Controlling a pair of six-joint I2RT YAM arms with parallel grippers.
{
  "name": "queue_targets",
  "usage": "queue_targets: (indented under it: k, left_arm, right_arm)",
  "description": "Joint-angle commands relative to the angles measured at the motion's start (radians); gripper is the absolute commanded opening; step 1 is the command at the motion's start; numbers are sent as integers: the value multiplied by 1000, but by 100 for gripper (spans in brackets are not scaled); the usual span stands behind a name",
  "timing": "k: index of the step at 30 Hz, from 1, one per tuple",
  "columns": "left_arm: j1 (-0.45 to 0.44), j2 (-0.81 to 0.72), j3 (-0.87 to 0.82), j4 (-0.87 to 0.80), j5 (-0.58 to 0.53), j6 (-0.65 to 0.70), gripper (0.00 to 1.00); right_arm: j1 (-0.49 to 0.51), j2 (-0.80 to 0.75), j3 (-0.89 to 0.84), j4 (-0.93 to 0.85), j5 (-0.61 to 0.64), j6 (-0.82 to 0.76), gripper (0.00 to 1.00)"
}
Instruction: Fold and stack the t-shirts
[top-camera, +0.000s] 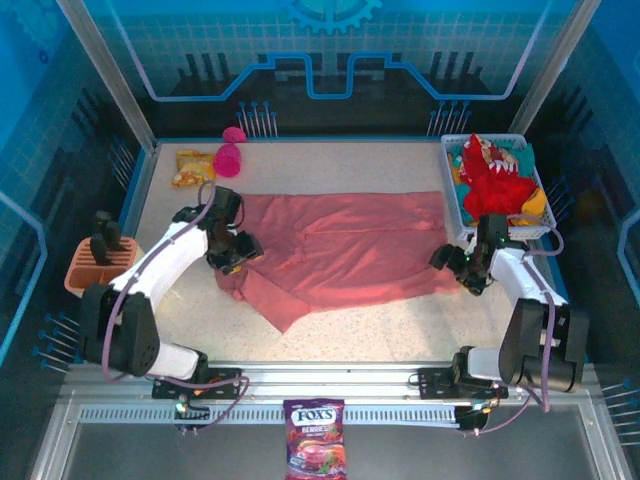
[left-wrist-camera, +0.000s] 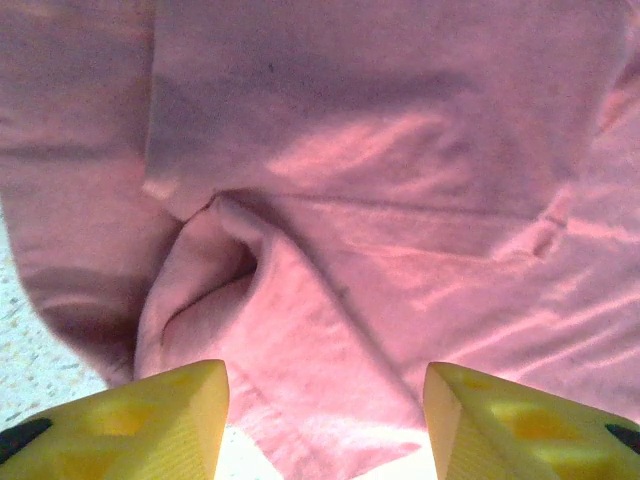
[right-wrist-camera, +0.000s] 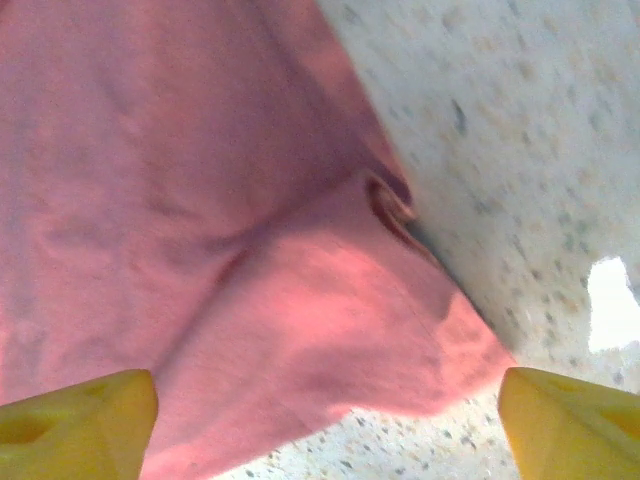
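A large salmon-pink t-shirt (top-camera: 345, 250) lies spread across the middle of the table, partly folded, with a flap pointing toward the near edge. My left gripper (top-camera: 240, 255) hangs over its left edge, jaws apart, nothing between them; below the yellow fingertips (left-wrist-camera: 150, 420) lies wrinkled pink cloth (left-wrist-camera: 380, 200). My right gripper (top-camera: 452, 262) hovers over the shirt's right corner (right-wrist-camera: 330, 330), jaws wide apart and empty. A bright red t-shirt (top-camera: 495, 178) with white print sits crumpled in the white basket (top-camera: 453, 215) at the back right.
A magenta goblet (top-camera: 229, 155) and an orange-yellow snack packet (top-camera: 192, 168) lie at the back left. An orange holder (top-camera: 88, 268) stands off the table's left side. A sweets packet (top-camera: 315, 440) rests on the rail in front.
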Motion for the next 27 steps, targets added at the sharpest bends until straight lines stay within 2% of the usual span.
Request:
queue_targets:
  k: [1,4,8,13,15,17,21,23,27]
  left_arm:
    - [11,-80,-67,-92,24,20,54]
    - [25,-152,-136,-110,13,9,51]
    - [56,-232,-199,-121,21,-4,50]
    - [63,-259,-229,-108,40,-21,49]
    - [64,-259,-242,-96,62,-34,49]
    - [64,-268,-274,-59,81,-52,48]
    - [66,-253,-305,-13,85,-69,45]
    - [72,-241,-301,-6,79,-67,44]
    - [104,-218,-263,-7,55,-44,43]
  right_arm:
    - [-21,-11,-54,-3,53,24,80]
    - [-38,9,-72,9,62,33,72]
    - [-45,50,-81,43,41,53,70]
    - [-48,90,-72,93,25,81,60]
    - [-51,95,-65,103,14,86,49]
    - [-52,93,-64,113,4,93,43]
    - [-57,95,-59,132,-23,102,24]
    - [-60,97,-54,134,-29,101,21]
    - [-77,117,-46,163,-51,89,8]
